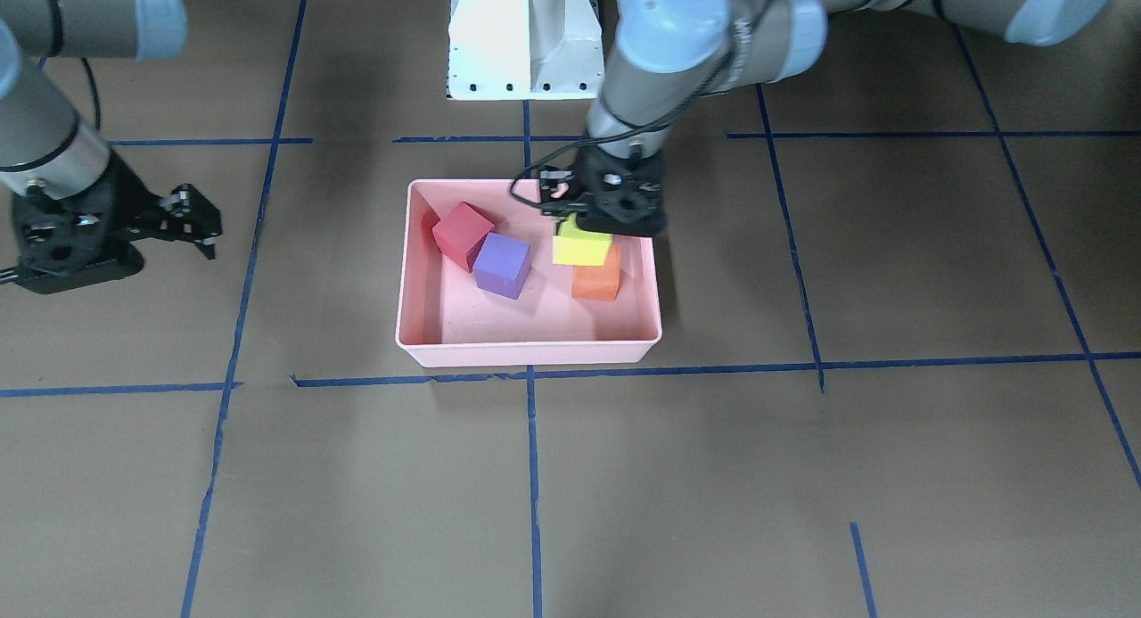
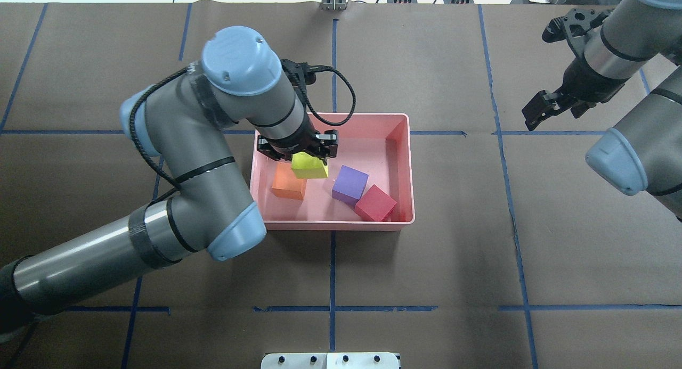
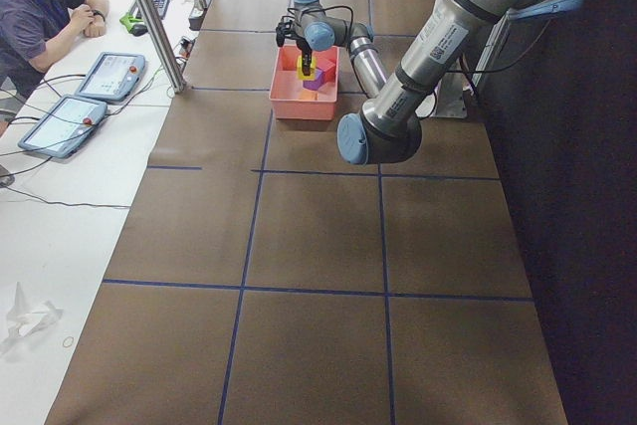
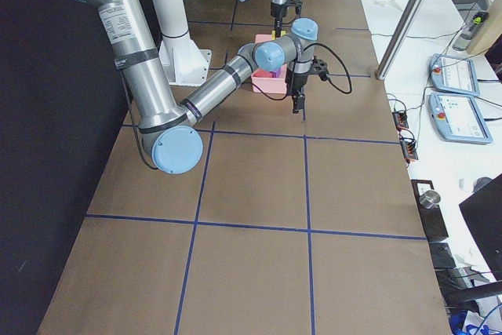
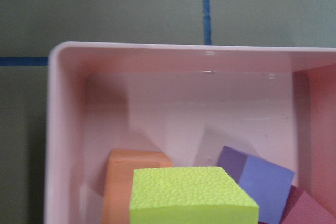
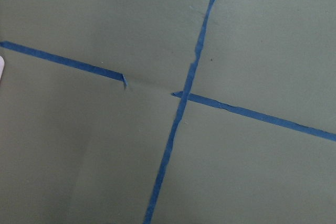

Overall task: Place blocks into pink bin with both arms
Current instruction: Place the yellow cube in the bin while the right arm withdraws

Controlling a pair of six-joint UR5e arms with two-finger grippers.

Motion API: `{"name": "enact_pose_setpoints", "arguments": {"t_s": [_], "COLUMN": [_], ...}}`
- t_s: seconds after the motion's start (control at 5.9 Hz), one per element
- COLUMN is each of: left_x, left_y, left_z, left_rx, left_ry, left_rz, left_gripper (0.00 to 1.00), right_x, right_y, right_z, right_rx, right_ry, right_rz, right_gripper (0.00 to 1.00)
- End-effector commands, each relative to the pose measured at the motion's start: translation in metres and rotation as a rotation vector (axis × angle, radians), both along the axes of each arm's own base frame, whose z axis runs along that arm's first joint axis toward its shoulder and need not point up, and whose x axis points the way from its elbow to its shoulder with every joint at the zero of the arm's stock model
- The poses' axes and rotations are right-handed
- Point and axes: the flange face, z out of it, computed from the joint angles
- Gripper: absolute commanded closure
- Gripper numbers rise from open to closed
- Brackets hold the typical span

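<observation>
Left hand (image 2: 297,153) clamps yellow-green block (image 2: 309,166) above orange block (image 2: 289,189) in pink bin (image 2: 411,172); right hand (image 1: 201,217) spread open, empty.

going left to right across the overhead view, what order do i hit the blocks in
orange block → yellow-green block → purple block → red block

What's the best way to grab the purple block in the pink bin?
Come straight down on the purple block and pinch the two sides not facing the red block, which crowds it. It looks flat but turned askew to the pink bin walls, so the grip likely needs turning to match.
</observation>
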Motion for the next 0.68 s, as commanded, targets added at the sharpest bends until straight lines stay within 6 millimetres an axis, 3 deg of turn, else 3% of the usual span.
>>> {"name": "enact_pose_setpoints", "arguments": {"t_s": [0.0,0.17,0.34,0.51], "left_x": [0.023,0.012,-0.018,-0.058], "left_y": [0.007,0.0,-0.001,-0.002], "left_z": [-0.008,0.008,0.037,0.075], "left_rx": [0.015,0.018,0.109,0.157], "left_ry": [-0.025,-0.038,-0.056,-0.071], "left_rz": [-0.013,-0.014,0.033,0.079], "left_gripper": [0.0,0.0,0.0,0.0], "right_x": [0.026,0.035,0.053,0.086], "right_y": [0.007,0.009,0.01,0.016], "right_z": [0.027,0.036,0.052,0.079], "right_rx": [0.019,0.02,0.035,0.043], "right_ry": [-0.037,-0.043,-0.032,-0.034], "right_rz": [-0.016,-0.014,-0.031,-0.055], "right_gripper": [0.0,0.0,0.0,0.0]}}
